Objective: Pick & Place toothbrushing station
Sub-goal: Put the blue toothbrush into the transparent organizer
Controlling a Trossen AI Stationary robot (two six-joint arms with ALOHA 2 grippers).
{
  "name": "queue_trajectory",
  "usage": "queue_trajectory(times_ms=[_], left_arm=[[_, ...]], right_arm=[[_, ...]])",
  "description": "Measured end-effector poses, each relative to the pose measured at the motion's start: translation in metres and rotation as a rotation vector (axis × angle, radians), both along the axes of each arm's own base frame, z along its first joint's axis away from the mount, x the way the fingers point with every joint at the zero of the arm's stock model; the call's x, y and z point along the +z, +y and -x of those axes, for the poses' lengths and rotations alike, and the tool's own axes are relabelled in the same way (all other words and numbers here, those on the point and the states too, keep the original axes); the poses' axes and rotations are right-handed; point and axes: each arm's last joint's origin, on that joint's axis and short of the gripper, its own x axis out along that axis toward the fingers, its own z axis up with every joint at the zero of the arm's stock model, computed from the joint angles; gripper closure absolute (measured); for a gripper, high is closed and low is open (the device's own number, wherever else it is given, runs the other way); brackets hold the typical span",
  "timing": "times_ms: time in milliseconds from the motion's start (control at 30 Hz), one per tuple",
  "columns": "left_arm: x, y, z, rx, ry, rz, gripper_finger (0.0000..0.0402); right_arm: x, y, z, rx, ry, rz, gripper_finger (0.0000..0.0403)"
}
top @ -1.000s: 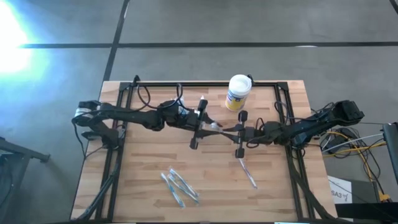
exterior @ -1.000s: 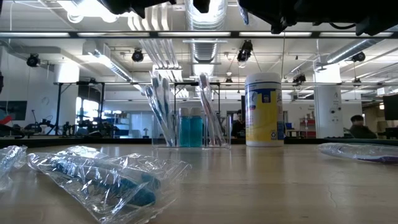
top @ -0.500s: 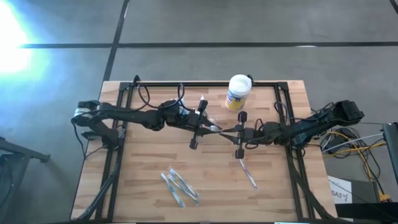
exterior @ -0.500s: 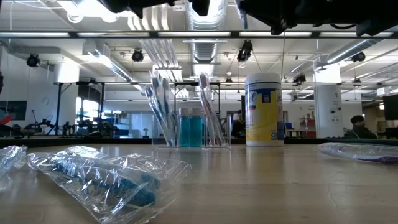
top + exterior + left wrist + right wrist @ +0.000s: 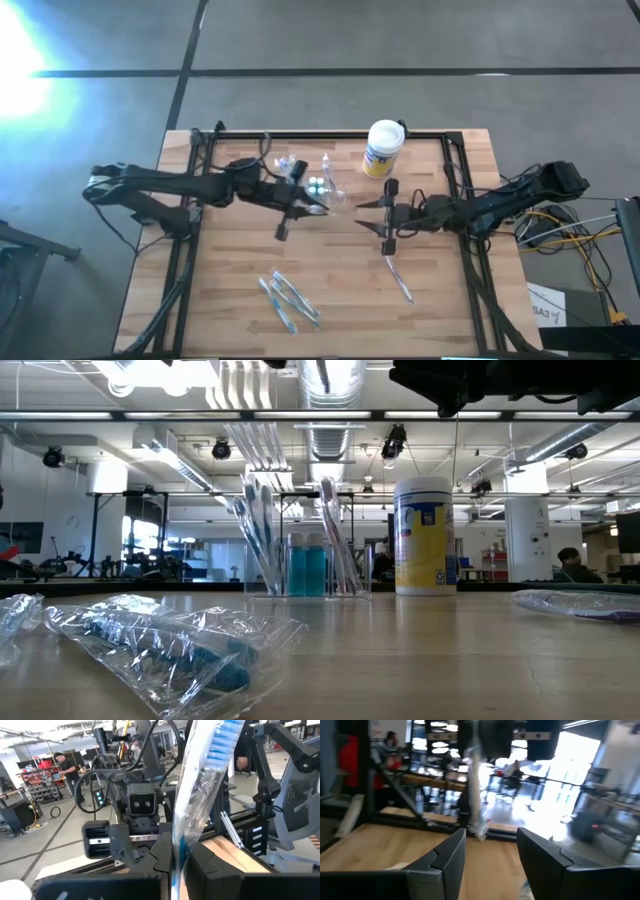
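The toothbrushing station [image 5: 303, 178], a clear holder with brushes standing in it [image 5: 305, 565], rests on its base at the table's far middle. My left gripper [image 5: 318, 208] hovers just near of it, shut on a plastic-wrapped toothbrush [image 5: 202, 785] with blue bristles. My right gripper [image 5: 360, 214] stands open a short way to the right, facing the left one, with nothing between its fingers [image 5: 445, 857]. The wrapped toothbrush [image 5: 474, 795] shows ahead of it. My left gripper pinches the wrapped toothbrush between its two fingers at the upper part of the handle [image 5: 176, 851], wrapper and all. The fingers come level from the table's left. The brush rises past the fingertips, bristle head [image 5: 220, 745] a short way above them, clear of the table.
A white canister [image 5: 383, 148] with a yellow-blue label stands right of the station. Several wrapped toothbrushes [image 5: 290, 298] lie near the front middle, and another [image 5: 398, 278] lies near my right gripper. People stand in the room beyond the table.
My right gripper has opened and let go of the wrapped toothbrush that both grippers held. My left gripper has drawn back toward the table's left edge with the brush, uncovering the station. The station has stayed in place.
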Motion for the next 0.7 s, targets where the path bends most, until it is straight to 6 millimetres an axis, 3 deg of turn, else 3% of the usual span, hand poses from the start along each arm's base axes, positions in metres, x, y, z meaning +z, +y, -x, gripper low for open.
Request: queue_trajectory(times_ms=[267,467,700], left_arm=[[-0.036,-0.005,0.066,0.047,0.019,0.066,0.0378],[-0.075,-0.005,0.114,0.077,0.019,0.153,0.0378],[-0.110,-0.003,0.149,0.119,-0.005,0.236,0.0378]], right_arm=[[0.000,0.005,0.004,0.192,0.033,-0.014,0.0251],[0.001,0.004,0.008,0.203,0.023,-0.066,0.0301],[-0.008,-0.004,0.015,0.189,0.040,-0.077,0.0367]])
